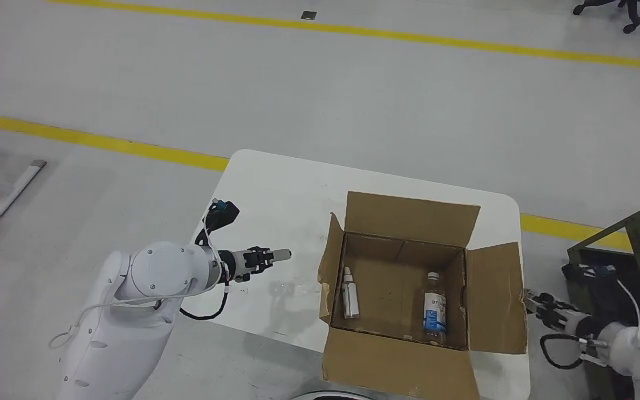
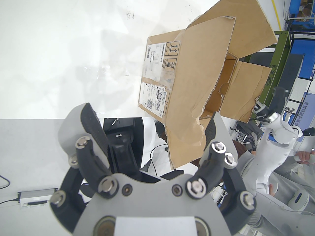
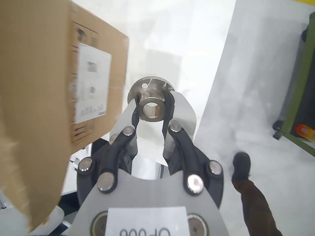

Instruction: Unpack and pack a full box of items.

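Observation:
An open cardboard box [image 1: 410, 218] stands on the right half of the white table [image 1: 275, 195]. Inside it a small white spray bottle [image 1: 349, 293] lies along the left wall, and a clear bottle with a blue label [image 1: 433, 307] lies near the right wall. My left gripper [image 1: 268, 257] hovers over the table left of the box, open and empty; in its wrist view the left gripper [image 2: 152, 124] faces the box's labelled side [image 2: 157, 74]. My right gripper [image 1: 537, 303] is off the box's right flap, and in its wrist view the right gripper [image 3: 152, 101] is shut on a metal flanged bushing [image 3: 150, 108] beside the box [image 3: 37, 74].
A green cart [image 1: 605, 262] stands just beyond the table's right edge, near the right arm, and shows as a green frame [image 3: 299, 104] in the right wrist view. Bare tabletop lies left of and behind the box. The four box flaps stand out sideways.

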Robot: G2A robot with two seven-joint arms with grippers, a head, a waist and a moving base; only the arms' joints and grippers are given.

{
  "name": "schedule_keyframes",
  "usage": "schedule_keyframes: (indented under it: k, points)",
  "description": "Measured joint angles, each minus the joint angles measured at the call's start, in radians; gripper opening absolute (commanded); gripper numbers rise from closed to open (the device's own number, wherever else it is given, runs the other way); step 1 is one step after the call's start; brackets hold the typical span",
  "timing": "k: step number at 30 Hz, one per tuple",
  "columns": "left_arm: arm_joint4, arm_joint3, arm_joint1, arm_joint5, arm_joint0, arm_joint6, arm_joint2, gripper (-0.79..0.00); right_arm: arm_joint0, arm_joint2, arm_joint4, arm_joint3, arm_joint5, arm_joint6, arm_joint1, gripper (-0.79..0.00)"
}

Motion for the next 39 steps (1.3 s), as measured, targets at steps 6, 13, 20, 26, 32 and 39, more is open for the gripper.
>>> schedule_keyframes:
  k: [6, 13, 20, 26, 32, 39]
  points:
    - [0.000, 0.000, 0.000, 0.000, 0.000, 0.000, 0.000, 0.000, -0.101, 0.144, 0.235, -0.172, -0.015, -0.044, -0.013, -0.785]
    - [0.000, 0.000, 0.000, 0.000, 0.000, 0.000, 0.000, 0.000, -0.202, 0.165, 0.346, -0.347, -0.111, -0.053, -0.025, -0.785]
    - [0.000, 0.000, 0.000, 0.000, 0.000, 0.000, 0.000, 0.000, -0.223, -0.026, 0.147, -0.448, -0.071, -0.069, -0.021, -0.785]
    - [0.000, 0.000, 0.000, 0.000, 0.000, 0.000, 0.000, 0.000, -0.076, -0.383, -0.229, -0.366, 0.102, -0.082, -0.013, -0.785]
    - [0.000, 0.000, 0.000, 0.000, 0.000, 0.000, 0.000, 0.000, 0.203, -0.747, -0.478, -0.138, 0.278, -0.058, -0.032, -0.785]
    - [0.000, 0.000, 0.000, 0.000, 0.000, 0.000, 0.000, 0.000, 0.426, -1.006, -0.597, 0.086, 0.406, -0.058, -0.071, -0.785]
